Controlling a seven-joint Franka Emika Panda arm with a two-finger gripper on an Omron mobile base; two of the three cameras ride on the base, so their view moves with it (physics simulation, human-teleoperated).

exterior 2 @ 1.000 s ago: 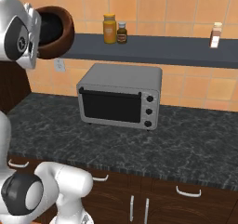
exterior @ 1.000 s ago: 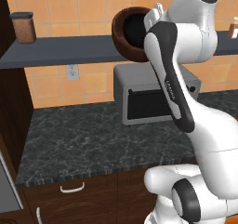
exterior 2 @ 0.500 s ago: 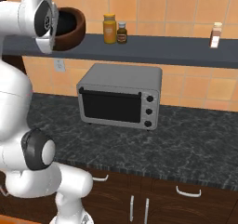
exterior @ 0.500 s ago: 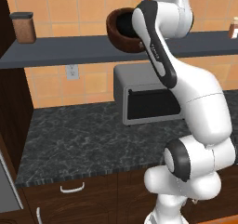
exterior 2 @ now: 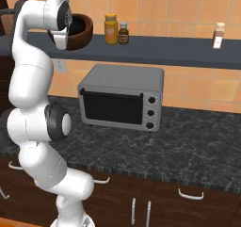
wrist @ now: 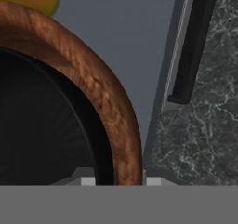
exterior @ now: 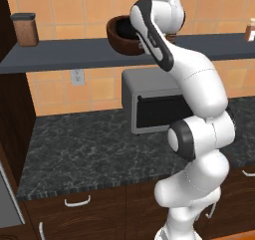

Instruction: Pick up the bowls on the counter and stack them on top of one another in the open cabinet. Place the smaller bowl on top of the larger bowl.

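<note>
Reddish-brown wood marks the larger bowl, held at the height of the open cabinet, a dark slate shelf above the grey toaster oven. The bowl sits over the shelf's front part, up and to the left of the oven; whether it rests on the board cannot be told. The gripper pinches the bowl's thick rim between narrow jaws. Inside the brown bowl a black inner surface shows, possibly the smaller bowl, though that is unclear. Judged risks: releasing near the shelf's front edge could let the bowl tip off towards the counter below. Two jars stand near on the shelf and could be knocked.
</note>
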